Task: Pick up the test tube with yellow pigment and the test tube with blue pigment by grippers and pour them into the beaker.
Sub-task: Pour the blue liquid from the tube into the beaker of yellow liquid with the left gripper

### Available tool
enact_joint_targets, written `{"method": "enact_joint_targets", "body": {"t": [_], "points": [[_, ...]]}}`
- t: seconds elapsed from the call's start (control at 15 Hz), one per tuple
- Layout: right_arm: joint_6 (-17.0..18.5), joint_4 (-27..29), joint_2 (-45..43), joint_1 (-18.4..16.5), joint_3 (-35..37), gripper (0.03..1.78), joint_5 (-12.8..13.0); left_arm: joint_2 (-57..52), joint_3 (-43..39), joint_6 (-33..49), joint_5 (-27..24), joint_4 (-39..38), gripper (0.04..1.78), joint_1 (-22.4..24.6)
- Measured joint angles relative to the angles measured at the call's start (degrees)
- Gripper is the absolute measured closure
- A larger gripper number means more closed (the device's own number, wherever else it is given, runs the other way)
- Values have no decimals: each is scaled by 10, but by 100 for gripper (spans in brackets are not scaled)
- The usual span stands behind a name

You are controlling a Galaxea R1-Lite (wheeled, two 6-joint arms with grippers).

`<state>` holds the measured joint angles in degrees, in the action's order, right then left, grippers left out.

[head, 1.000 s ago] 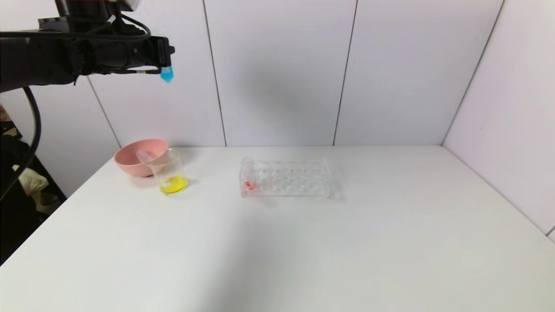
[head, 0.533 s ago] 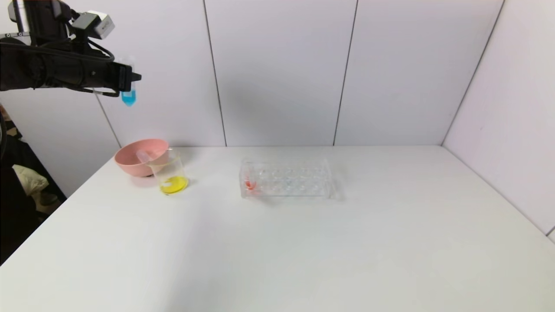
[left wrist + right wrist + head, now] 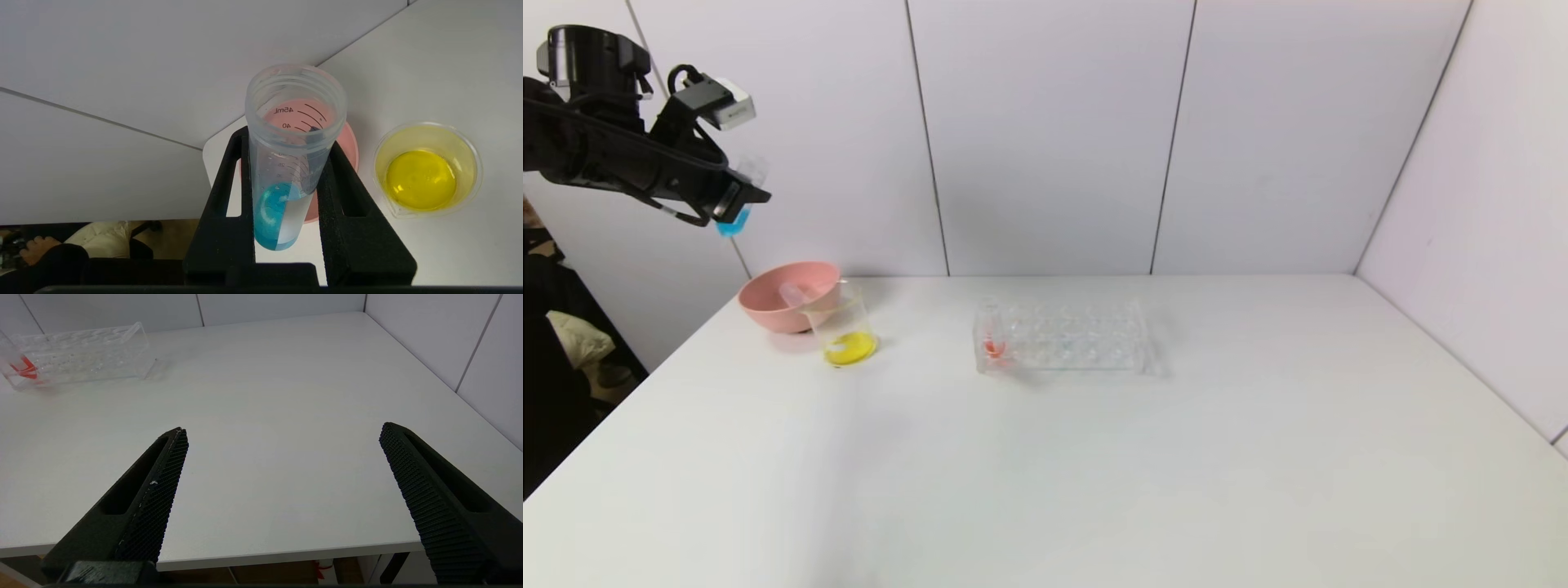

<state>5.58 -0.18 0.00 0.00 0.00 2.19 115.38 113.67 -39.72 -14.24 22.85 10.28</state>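
My left gripper is shut on the test tube with blue pigment and holds it high at the far left, above and left of the pink bowl. In the left wrist view the tube sits between the jaws of the gripper, tilted, with blue liquid at its bottom. The beaker stands in front of the bowl with yellow liquid in it; it also shows in the left wrist view. No tube holding yellow liquid shows. My right gripper is open and empty over the table's near edge.
The pink bowl holds a clear empty tube. A clear tube rack stands mid-table with a red-liquid tube at its left end. Walls close the back and right.
My left gripper has moved left and down with the blue tube, and it has tilted. The beaker, bowl and rack have not moved.
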Motion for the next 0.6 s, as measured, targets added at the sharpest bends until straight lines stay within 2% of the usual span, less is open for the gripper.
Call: {"method": "enact_joint_targets", "body": {"t": [0.6], "points": [[0,0,0,0,0,10,0,14,4,-239,-16,100,137,-5]]}}
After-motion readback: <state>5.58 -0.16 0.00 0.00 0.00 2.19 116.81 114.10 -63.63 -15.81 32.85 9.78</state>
